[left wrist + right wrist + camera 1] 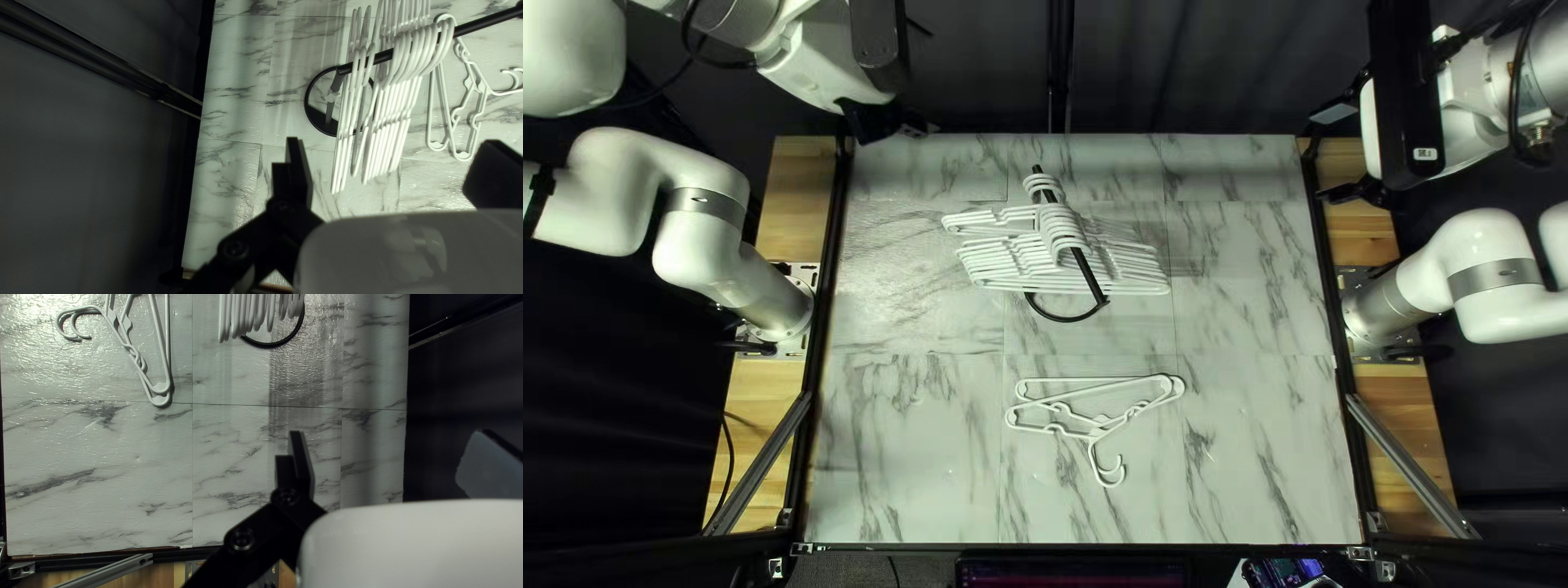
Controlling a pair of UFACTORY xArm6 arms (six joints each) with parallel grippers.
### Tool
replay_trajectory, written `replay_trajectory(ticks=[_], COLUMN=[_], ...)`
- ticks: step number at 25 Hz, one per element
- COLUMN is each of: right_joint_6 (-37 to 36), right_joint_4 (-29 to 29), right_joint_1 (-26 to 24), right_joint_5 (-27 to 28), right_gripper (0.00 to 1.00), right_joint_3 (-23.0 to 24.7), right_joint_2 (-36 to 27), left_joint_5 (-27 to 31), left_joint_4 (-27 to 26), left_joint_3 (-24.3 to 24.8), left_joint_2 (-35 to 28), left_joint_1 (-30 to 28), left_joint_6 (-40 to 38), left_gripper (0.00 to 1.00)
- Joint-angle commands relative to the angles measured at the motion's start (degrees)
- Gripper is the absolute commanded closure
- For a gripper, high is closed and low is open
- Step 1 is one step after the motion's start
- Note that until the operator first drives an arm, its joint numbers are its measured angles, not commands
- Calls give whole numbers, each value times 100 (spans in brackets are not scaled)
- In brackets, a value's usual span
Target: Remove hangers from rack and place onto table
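Hangers (388, 128) look light, stiff, slightly slippery; best grip probably just below hooks (1059, 225); left gripper (391, 141) and right gripper (388, 432) released

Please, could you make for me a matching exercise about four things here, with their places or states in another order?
Things
1. Row of white plastic hangers
2. Two loose white plastic hangers
3. Curved black rack base
4. Dark curtain

Places or states
A. Behind the far edge of the marble-patterned table
B. Hooked over the black rod
C. Resting on the table, lower than the rod
D. Lying off the rod, overlapping each other

Pairs: 1-B, 2-D, 3-C, 4-A
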Motion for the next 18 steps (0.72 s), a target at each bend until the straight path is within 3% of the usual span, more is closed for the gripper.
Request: replay_trajectory(ticks=[1,6,11,18], right_joint_6=[0,45,1117,2303], right_joint_4=[0,148,-27,-273], right_joint_1=[0,12,595,1279], right_joint_5=[0,-106,-310,-703], right_gripper=[0,0,0,0], right_joint_3=[0,53,130,-115], right_joint_2=[0,295,1164,2505], left_joint_5=[0,0,0,0], left_joint_4=[0,0,0,0], left_joint_3=[0,0,0,0], left_joint_2=[0,0,0,0], left_joint_1=[0,0,0,0], left_joint_6=[0,0,0,0], left_gripper=[0,0,0,0])
